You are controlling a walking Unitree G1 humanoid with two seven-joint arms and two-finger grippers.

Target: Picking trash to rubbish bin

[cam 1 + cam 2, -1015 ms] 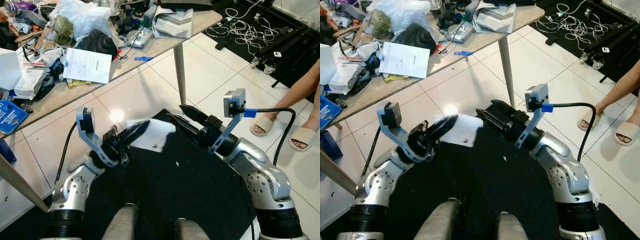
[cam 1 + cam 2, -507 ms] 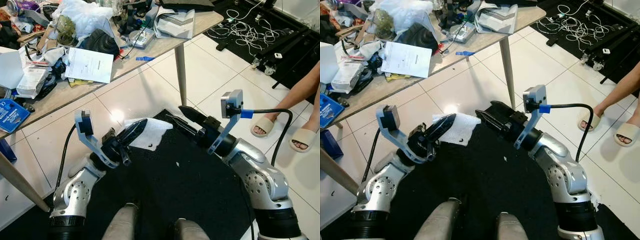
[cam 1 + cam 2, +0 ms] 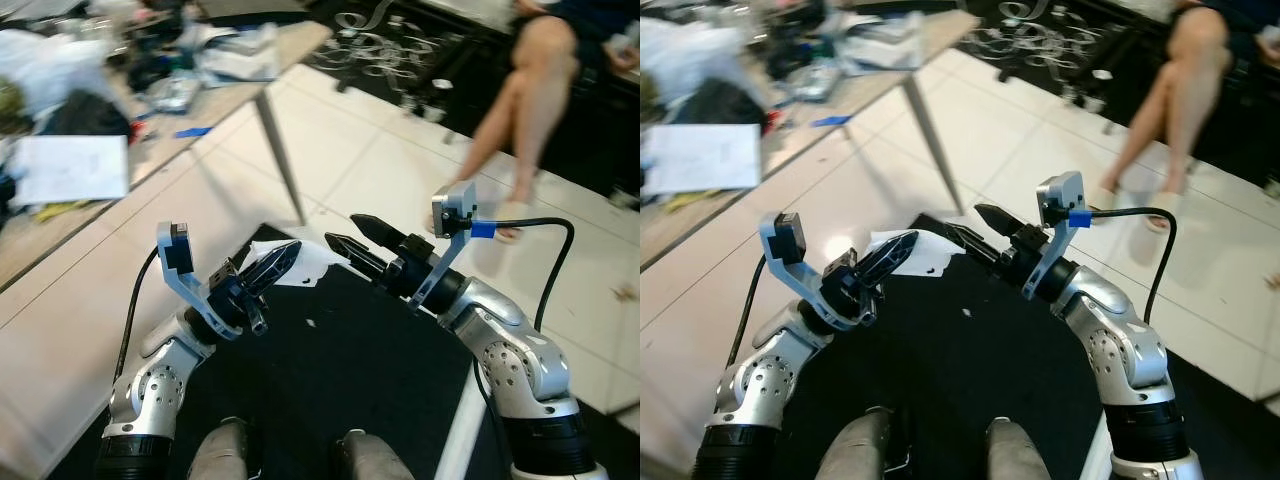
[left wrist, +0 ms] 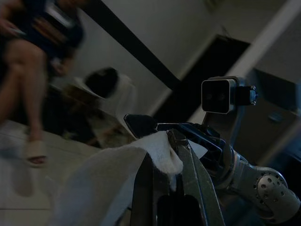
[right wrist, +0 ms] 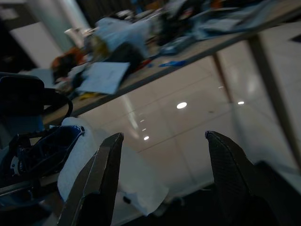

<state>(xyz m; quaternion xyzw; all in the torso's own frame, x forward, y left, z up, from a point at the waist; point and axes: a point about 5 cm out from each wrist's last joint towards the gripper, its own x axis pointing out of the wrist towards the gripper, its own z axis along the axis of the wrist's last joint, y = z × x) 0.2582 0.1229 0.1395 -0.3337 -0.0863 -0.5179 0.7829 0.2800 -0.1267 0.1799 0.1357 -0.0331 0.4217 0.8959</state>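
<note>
My left gripper is shut on a white crumpled tissue, held in front of me above a black mat. The left wrist view has the tissue pinched between the two fingers. My right gripper hangs just to the right of the tissue, open, with nothing between its fingers. In the right wrist view the tissue and the left gripper lie just ahead of it.
A cluttered table with papers and bags stands at the left, one leg near the mat. A person's legs are at the upper right. White tiled floor lies between, with cables at the back.
The camera has swung right: the table has slid left and the person shows more. Both grippers have swung with the camera, the left still holding the tissue.
</note>
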